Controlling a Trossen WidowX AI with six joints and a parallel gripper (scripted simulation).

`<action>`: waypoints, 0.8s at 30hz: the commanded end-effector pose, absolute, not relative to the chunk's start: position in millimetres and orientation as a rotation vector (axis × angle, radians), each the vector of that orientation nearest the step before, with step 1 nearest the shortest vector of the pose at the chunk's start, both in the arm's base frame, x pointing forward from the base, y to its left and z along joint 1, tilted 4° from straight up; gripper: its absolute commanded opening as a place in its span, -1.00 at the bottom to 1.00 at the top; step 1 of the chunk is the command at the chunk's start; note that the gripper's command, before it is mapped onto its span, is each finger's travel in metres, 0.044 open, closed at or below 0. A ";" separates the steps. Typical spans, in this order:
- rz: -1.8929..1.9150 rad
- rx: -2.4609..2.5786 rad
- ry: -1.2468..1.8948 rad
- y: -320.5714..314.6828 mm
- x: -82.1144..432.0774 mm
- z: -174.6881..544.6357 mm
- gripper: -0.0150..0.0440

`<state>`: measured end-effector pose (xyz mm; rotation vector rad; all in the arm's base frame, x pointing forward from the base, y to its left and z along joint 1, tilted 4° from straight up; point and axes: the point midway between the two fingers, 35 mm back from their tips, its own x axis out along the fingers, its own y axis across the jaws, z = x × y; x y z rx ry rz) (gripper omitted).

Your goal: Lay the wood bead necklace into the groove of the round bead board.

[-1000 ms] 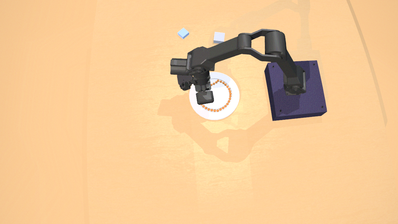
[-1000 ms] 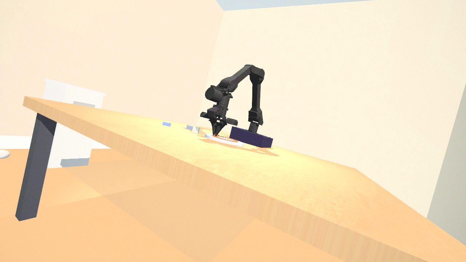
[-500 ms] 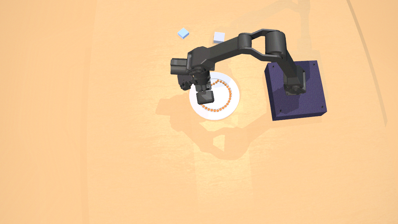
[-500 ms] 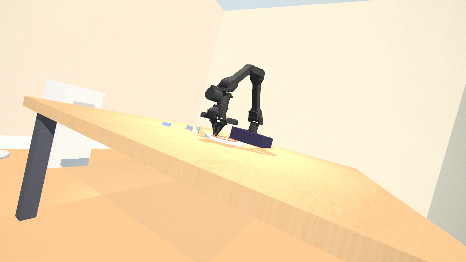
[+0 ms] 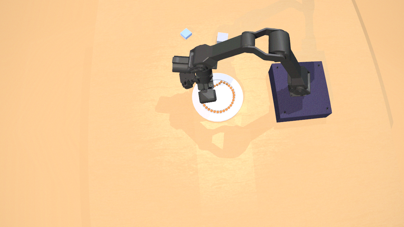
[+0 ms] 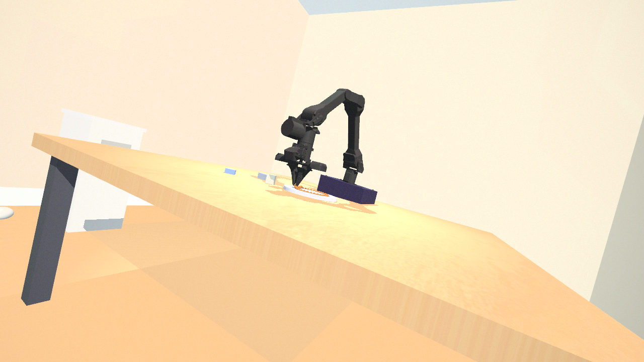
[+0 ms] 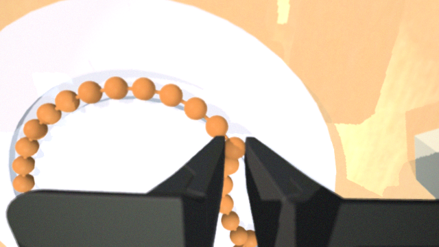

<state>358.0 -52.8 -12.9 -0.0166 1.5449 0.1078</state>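
The round white bead board [image 5: 236, 105] [image 6: 333, 198] [image 7: 291, 103] lies on the table. The orange bead necklace [image 5: 233, 95] [image 7: 116, 88] lies on it, mostly following the ring groove. In the wrist view its left and far stretch sits in the groove. From the fingertips toward the bottom of that view, several beads run inward of the groove, bunched near the bottom edge. My gripper [image 7: 235, 142] [image 6: 296, 185] is shut on a bead of the necklace, low at the board. In the top view the gripper's body hides the fingertips and part of the necklace.
A light blue block [image 5: 186, 33] [image 6: 230, 171] and a pale grey block [image 5: 222, 36] [image 6: 270, 179] stand on the table beyond the board; the arm passes close to the grey one. The dark purple base block [image 5: 307, 108] [image 6: 346, 189] of the arm stands right of the board.
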 end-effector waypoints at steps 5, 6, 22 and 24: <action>0.110 -0.022 1.538 -54.0 361.0 -13.7 -0.49; 0.110 -0.022 1.538 -53.9 361.0 -15.3 -0.49; 0.108 -0.019 1.538 -53.8 361.0 -14.9 0.67; 0.110 -0.022 1.538 -54.1 360.9 -11.7 0.84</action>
